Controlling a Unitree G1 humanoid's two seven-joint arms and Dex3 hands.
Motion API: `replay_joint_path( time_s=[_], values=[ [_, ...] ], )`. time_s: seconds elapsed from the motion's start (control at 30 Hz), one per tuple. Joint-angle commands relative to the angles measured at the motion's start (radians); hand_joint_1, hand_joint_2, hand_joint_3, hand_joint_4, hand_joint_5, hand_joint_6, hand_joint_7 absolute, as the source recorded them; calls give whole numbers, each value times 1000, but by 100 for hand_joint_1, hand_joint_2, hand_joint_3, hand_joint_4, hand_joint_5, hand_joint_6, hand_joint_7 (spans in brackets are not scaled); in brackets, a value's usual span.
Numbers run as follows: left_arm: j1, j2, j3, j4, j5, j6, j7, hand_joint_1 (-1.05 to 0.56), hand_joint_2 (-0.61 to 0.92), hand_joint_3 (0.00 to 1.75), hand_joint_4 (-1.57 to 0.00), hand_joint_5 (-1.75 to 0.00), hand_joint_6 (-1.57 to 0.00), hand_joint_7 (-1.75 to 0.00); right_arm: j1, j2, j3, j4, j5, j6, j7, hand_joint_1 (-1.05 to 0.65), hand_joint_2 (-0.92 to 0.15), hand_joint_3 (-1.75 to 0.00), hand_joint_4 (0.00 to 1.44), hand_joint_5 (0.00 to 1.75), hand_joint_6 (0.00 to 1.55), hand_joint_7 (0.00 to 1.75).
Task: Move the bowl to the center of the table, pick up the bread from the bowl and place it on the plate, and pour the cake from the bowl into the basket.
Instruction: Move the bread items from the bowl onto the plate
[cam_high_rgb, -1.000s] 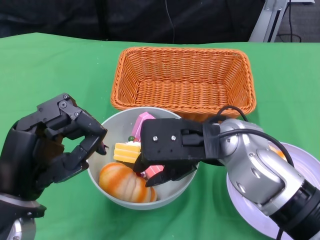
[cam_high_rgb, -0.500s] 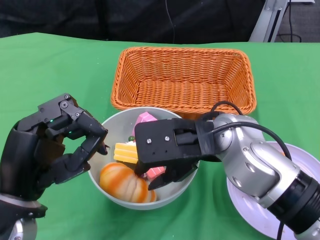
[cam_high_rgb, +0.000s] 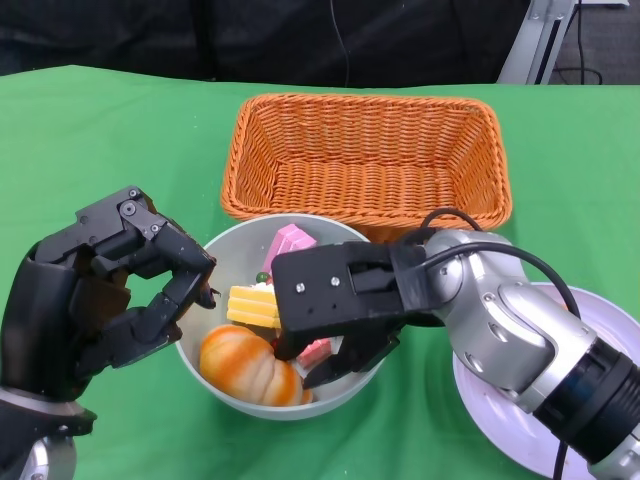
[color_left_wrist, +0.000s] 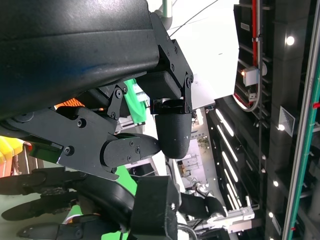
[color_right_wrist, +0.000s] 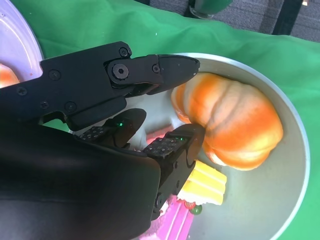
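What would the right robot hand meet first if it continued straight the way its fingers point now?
Probably the bread: the right robot hand reaches down into the bowl towards it, though depth is unclear.

Right hand (cam_high_rgb: 335, 320): lowered deeper into the bowl (cam_high_rgb: 222, 255), toward frame bottom.
Fingers (color_right_wrist: 172, 150): now beside the bread (cam_high_rgb: 245, 365).

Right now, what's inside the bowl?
The bowl holds an orange bread roll, a yellow cake slice and pink cake pieces. The right hand reaches in, covering whatever lies beneath it.
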Motion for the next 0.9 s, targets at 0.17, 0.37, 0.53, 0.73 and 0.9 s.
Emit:
replay_joint_path(
  time_s=[0.17, 0.37, 0.53, 0.73, 0.9],
  values=[
    [-6, 4, 3, 8, 16, -27, 12, -13, 81, 61, -74, -162, -75, -127, -27, 10, 13, 39, -9, -39, -2, -87, -92, -39, 75, 7, 57, 1],
    [-6, 0, 0, 13, 17, -36, 15, -14, 80, 64, -73, -163, -74, -127, -30, 27, 19, 76, -21, -55, -20, -89, -92, -40, 70, 3, 53, 1],
    [-6, -3, -4, 12, 17, -37, 14, -15, 80, 62, -73, -163, -74, -127, -36, 35, 30, 95, -34, -71, -16, -89, -92, -41, 66, 1, 52, 0],
    [-6, -8, -5, 9, 30, -38, 23, -15, 82, 59, -73, -163, -75, -127, -42, 40, 9, 102, -8, -74, 22, -89, -92, -43, 80, 7, 39, 0],
    [-6, -9, -7, 8, 30, -37, 26, -14, 82, 60, -74, -163, -74, -128, -50, 39, 5, 112, 0, -85, 39, -90, -92, -43, 77, 4, 35, 0]
  ],
)
